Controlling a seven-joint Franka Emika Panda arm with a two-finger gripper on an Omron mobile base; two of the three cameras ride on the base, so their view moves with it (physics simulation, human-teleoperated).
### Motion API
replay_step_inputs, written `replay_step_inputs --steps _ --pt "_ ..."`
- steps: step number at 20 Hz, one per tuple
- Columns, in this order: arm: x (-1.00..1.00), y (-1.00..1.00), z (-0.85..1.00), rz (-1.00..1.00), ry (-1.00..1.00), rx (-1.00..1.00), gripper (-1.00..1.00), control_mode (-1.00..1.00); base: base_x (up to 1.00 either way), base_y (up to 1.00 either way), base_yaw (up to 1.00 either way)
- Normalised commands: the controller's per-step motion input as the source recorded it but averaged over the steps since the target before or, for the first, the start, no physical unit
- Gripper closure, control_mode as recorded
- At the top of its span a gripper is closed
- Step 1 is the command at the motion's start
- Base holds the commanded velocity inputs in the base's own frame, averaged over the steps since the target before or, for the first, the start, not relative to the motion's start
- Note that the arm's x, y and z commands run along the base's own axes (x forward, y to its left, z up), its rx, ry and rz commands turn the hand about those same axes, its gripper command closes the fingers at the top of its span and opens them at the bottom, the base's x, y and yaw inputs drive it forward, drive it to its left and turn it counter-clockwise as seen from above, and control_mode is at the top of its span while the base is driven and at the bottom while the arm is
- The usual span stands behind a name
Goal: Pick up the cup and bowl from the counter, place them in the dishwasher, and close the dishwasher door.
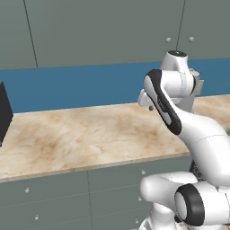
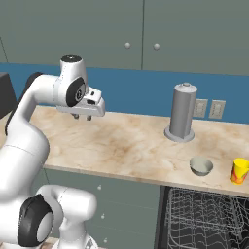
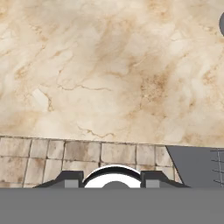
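We start with the worktop (image 2: 121, 143), long and marbled, running across the scene, and below its right end the dishwasher (image 2: 204, 219) with its door already down and the wire rack showing. A tall grey canister (image 2: 181, 113) stands toward the back. In front of it, near the front edge, sits the bowl (image 2: 201, 166), and just right of it the yellow cup (image 2: 239, 170); both remain on the worktop, neither loaded. Our pincer (image 2: 81, 117) hangs above bare marble, well apart to the left, holding nothing; its jaws stand open. We judge this the approach step: next we must swing right, then descend over the bowl or cup.
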Motion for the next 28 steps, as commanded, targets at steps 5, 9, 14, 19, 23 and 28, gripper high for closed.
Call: replay_step_inputs --steps 5,9,14,19,23,28 --pt "-0.09 0.00 0.00 0.00 0.00 0.00 -1.00 -1.00 0.00 0.00 0.00" --pt "-0.27 0.00 -0.07 0.00 0.00 0.00 -1.00 -1.00 0.00 0.00 0.00" --pt "-0.30 -0.03 -0.12 0.00 0.00 0.00 -1.00 -1.00 0.00 0.00 0.00" --pt "-0.18 -0.17 -0.07 0.00 0.00 0.00 -1.00 -1.00 0.00 0.00 0.00" --pt "-0.01 -0.36 -0.06 0.00 0.00 0.00 -1.00 -1.00 0.00 0.00 0.00" --pt "0.00 -0.52 -0.18 0.00 0.00 0.04 -1.00 -1.00 0.00 0.00 0.00"
